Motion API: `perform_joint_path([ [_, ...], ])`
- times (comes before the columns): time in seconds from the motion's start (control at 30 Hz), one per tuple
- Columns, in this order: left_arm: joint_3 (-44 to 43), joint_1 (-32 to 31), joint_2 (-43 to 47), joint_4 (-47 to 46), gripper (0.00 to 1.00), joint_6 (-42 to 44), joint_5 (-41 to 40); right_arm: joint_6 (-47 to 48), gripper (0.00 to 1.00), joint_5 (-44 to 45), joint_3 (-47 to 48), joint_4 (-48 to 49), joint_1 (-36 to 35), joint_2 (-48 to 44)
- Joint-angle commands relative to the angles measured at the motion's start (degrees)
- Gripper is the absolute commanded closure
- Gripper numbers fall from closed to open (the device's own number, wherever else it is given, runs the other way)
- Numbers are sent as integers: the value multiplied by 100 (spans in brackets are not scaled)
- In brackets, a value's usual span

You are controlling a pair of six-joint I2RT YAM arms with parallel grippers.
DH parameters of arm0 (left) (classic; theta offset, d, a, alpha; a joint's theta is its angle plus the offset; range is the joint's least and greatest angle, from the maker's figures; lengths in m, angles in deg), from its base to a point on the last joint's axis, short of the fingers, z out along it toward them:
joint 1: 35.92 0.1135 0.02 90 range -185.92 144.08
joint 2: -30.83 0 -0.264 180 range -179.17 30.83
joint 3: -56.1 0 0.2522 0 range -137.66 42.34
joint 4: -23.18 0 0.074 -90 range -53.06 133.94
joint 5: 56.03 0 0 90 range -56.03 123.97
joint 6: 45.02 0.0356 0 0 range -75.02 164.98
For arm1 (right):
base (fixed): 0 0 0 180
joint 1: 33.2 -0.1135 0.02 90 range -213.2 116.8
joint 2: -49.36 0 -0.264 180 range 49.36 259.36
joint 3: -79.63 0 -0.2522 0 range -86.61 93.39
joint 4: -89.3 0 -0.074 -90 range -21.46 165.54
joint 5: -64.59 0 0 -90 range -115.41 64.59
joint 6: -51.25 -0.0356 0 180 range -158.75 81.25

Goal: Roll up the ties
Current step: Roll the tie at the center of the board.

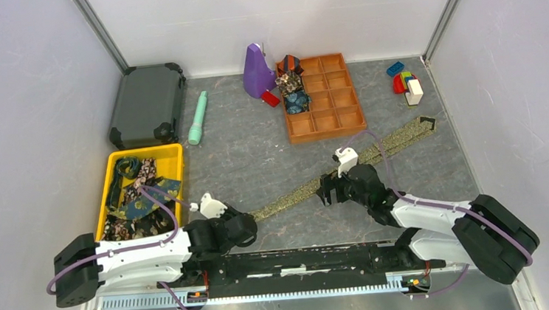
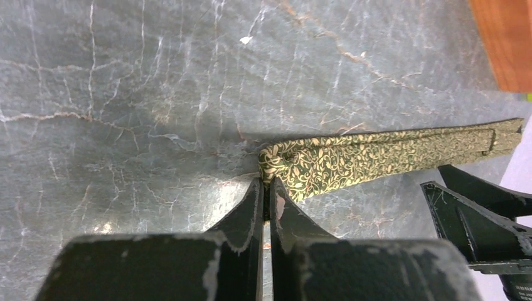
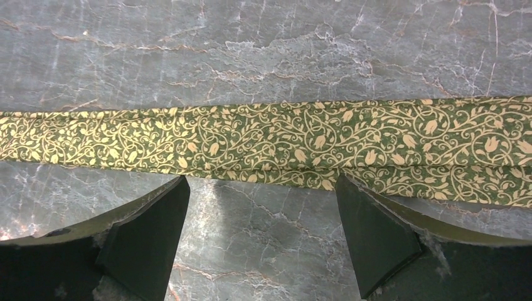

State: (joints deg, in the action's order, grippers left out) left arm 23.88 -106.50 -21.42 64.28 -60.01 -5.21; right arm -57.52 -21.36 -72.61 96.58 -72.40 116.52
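Jaws of the left gripper [image 2: 268, 185] are pressed together on the near-left tip of the olive-gold tie [image 2: 376, 153]; right gripper [image 3: 262, 185] stands spread wide at its middle.

the top camera looks steeply down from high behind the near edge, taking in the whole desk [image 1: 256, 149]. the wrist cameras sit close over its surface, looking past the left tool [image 2: 266, 183] and the right tool [image 3: 260, 185]. all three views share the olive-gold tie [image 1: 297, 194]: its end at left, a middle stretch at right.
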Motion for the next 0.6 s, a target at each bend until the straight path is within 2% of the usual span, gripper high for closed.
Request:
perform_joint_path([
  [0.0, -165, -31, 380, 434, 98, 802, -605, 109, 6, -127, -158, 415, 10, -307],
  [0.17, -173, -32, 501, 711, 98, 1139, -686, -175, 9, -640, -34, 456, -35, -548],
  [0.3, -123, -31, 535, 719, 98, 1284, -729, -632, 13, -924, 264, 645, -395, -612],
  [0.57, -141, -26, 573, 865, 98, 1374, -854, -1262, 27, -1168, 969, 1266, -1280, 440],
])
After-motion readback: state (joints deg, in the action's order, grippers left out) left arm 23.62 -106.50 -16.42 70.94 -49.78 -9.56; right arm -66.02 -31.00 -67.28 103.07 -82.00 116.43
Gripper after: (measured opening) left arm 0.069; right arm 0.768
